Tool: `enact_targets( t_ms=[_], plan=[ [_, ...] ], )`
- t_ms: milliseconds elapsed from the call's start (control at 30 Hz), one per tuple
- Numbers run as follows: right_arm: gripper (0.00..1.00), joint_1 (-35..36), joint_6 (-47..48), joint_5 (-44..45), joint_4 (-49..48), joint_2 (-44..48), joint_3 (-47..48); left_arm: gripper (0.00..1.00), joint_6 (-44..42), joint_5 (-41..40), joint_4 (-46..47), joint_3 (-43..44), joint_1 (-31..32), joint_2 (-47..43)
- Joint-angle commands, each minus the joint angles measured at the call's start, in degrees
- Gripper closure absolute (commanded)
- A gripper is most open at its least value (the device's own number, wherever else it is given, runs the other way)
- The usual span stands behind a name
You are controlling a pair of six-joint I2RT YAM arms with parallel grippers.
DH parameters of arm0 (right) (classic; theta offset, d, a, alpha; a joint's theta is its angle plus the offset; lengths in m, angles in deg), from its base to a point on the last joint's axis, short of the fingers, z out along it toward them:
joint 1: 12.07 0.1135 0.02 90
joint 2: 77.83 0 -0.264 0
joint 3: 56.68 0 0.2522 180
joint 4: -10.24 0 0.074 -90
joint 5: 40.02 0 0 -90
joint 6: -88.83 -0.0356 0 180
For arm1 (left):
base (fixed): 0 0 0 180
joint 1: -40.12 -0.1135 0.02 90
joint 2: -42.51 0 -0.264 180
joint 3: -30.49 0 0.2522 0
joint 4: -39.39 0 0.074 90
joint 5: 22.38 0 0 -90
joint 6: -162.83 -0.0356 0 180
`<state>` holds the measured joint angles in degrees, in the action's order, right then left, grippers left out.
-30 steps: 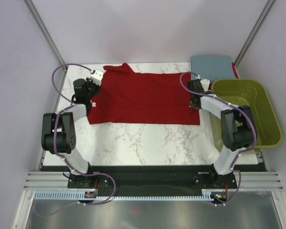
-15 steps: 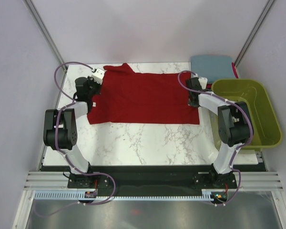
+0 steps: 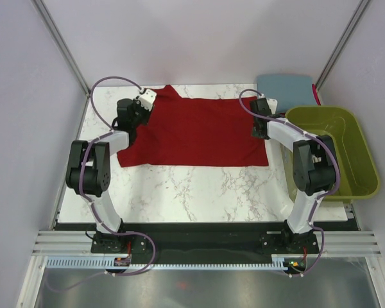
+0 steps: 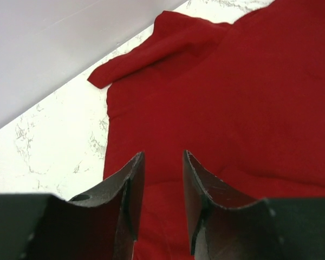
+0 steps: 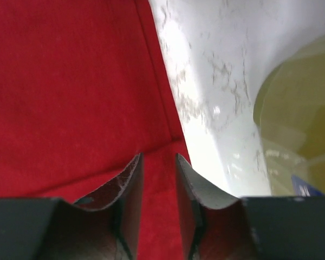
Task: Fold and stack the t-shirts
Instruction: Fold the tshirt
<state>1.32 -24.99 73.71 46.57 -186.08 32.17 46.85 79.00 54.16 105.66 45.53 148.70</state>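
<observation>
Top external view: a dark red t-shirt (image 3: 199,131) lies spread flat across the far half of the marble tabletop (image 3: 192,186), with one sleeve poking out at its far left corner.
Second shirt: a slate blue-grey t-shirt (image 3: 284,83) sits folded at the far right corner, just behind the basket and apart from the red one.
Basket: the olive-green plastic basket (image 3: 366,160) stands along the right edge of the tabletop.
Left hand (image 4: 161,162): it is well above the red shirt's left part, near the sleeve. Its fingers are parted, red cloth shows through the gap, and nothing is pinched.
Right hand (image 5: 158,160): it is over the red shirt's right edge. Its fingers stand narrowly apart and grip nothing, and bare marble and the basket wall lie just to its right.
</observation>
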Motion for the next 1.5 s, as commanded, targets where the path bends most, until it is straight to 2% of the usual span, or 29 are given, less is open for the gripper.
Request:
enact_targets(
  t_ms=[0, 33, 133, 200, 367, 433, 500, 633, 833, 1133, 1267, 1333, 1467],
  plan=[
    [0.62, 0.5, -2.0, -2.6, 6.9, 5.1, 2.1, 0.60, 9.5, -5.0, -13.3, 7.0, 0.4, -5.3],
    [0.62, 1.2, -2.4, -2.5, 7.7, 7.0, 1.6, 0.60, 15.9, -6.3, -16.7, 8.1, 0.4, -5.8],
    [0.61, 2.2, -4.0, -4.7, 8.5, 10.4, -2.0, 0.60, 25.4, -8.5, -31.8, 11.1, 0.4, -8.1],
    [0.62, 3.3, -4.5, -6.2, 8.2, 11.6, -5.0, 0.60, 31.0, -9.8, -36.1, 9.2, 0.3, -10.9],
    [0.66, 4.9, -4.8, -7.0, 6.4, 13.1, -9.6, 0.59, 37.7, -11.6, -40.1, 0.0, -2.1, -17.6],
    [0.66, 4.9, -4.6, -6.8, 5.6, 13.0, -10.3, 0.59, 42.4, -7.3, -41.0, -2.5, -6.2, -20.2],
    [0.66, 4.8, -4.0, -7.4, 4.5, 12.8, -11.3, 0.59, 45.3, -6.2, -41.4, -6.5, -9.7, -22.1],
    [0.66, 4.8, -3.5, -7.6, 3.2, 12.4, -13.5, 0.59, 50.4, -9.5, -42.2, -11.8, -14.2, -24.8],
    [0.65, 4.8, -2.7, -7.2, -0.2, 11.5, -17.4, 0.53, 52.5, -11.2, -41.8, -17.3, -14.7, -25.7],
    [0.64, 4.6, -1.6, -3.2, -1.0, 9.4, -20.2, 0.54, 55.6, -12.3, -38.7, -16.2, -14.7, -16.3],
    [0.65, 3.5, -0.8, -2.9, -0.9, 9.1, -20.9, 0.76, 52.8, -10.4, -41.6, -11.5, -14.7, -10.9],
    [0.67, 3.5, -0.6, -2.5, -0.2, 10.0, -21.3, 0.78, 51.1, -11.2, -43.0, -9.7, -14.7, -10.3],
    [0.70, 3.5, 0.3, -2.6, 0.3, 11.3, -22.8, 0.92, 47.2, -15.1, -45.8, -9.2, -14.7, -11.1]
  ],
)
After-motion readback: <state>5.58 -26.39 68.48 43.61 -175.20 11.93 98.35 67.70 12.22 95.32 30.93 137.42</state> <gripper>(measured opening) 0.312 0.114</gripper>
